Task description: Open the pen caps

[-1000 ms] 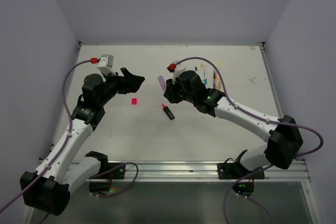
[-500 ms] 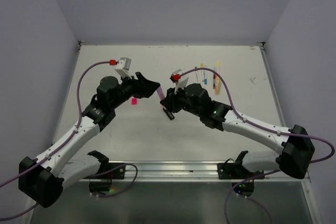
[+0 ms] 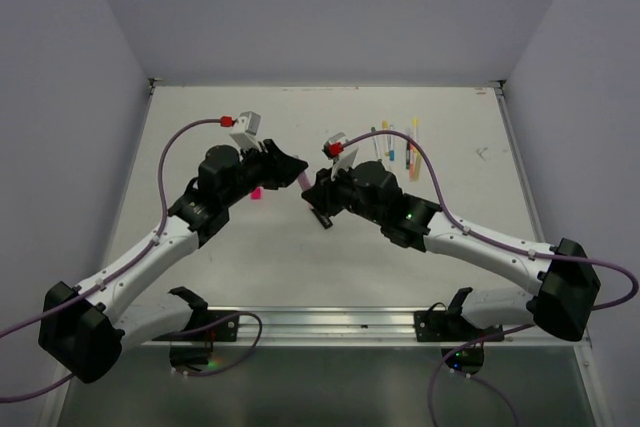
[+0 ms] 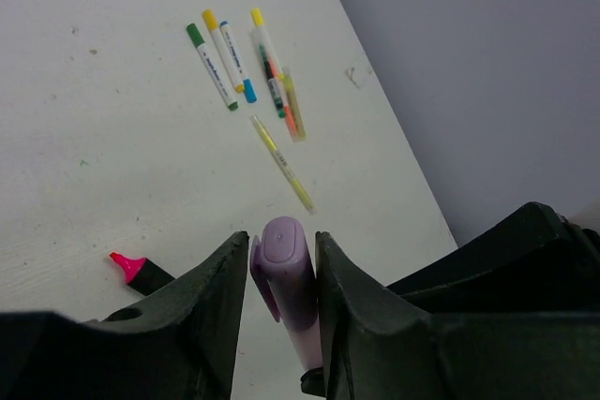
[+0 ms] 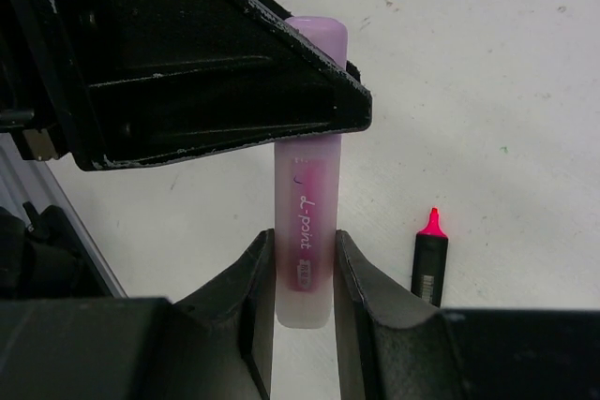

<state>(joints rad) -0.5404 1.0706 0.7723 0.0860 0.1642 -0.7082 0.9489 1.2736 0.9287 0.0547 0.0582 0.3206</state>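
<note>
A fat lilac pen [image 5: 307, 231] is held up between the two arms. My right gripper [image 5: 307, 274] is shut on its lower body. My left gripper [image 4: 283, 269] is closing on the lilac cap [image 4: 284, 250] at the other end, its fingers [image 5: 234, 91] on either side. From above the pen [image 3: 303, 176] bridges both grippers over the table's middle. An uncapped black-and-pink highlighter [image 5: 430, 264] lies on the table below, and its loose pink cap [image 3: 257, 192] lies to the left. Several capped thin pens [image 4: 234, 58] lie in a group at the back.
A thin yellow pen [image 4: 281, 164] lies apart from the group, nearer to me. The group of pens [image 3: 397, 144] sits behind the right arm. The white table [image 3: 450, 167] is walled at the left, back and right.
The left arm has swung right to the lilac pen, and its jaws are closing from wide open onto the cap. The right gripper kept hold of the pen and shifted slightly left.
</note>
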